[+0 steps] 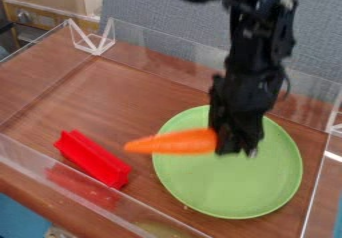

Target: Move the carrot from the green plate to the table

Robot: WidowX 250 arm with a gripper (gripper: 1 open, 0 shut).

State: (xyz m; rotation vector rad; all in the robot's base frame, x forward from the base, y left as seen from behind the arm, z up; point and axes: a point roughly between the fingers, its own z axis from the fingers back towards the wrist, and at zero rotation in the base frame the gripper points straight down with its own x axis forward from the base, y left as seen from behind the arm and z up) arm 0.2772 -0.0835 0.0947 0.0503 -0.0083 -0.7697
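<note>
1. I count one carrot, one green plate, one red block and one black arm with one gripper.
2. They all sit inside one table with low clear walls around it.
3. My arm comes down from the top middle of the frame. The gripper points straight down, just right of the middle of the frame, over the upper part of the plate.
4. The gripper is squeezed onto the thick end of the carrot. The carrot is held up in the air and does not touch the plate.
5. The carrot lies almost flat and sticks out to the left of the gripper. Its thin tip points left, past the plate's left rim and over the brown table.
6. The carrot is small, orange and gets thinner toward the tip. Its thick end is hidden in the gripper, so I cannot see any green there.
7. The plate is big, round and light green, in the lower right of the frame.
8. The red block lies on the table in the lower left, well apart from the plate.
</note>
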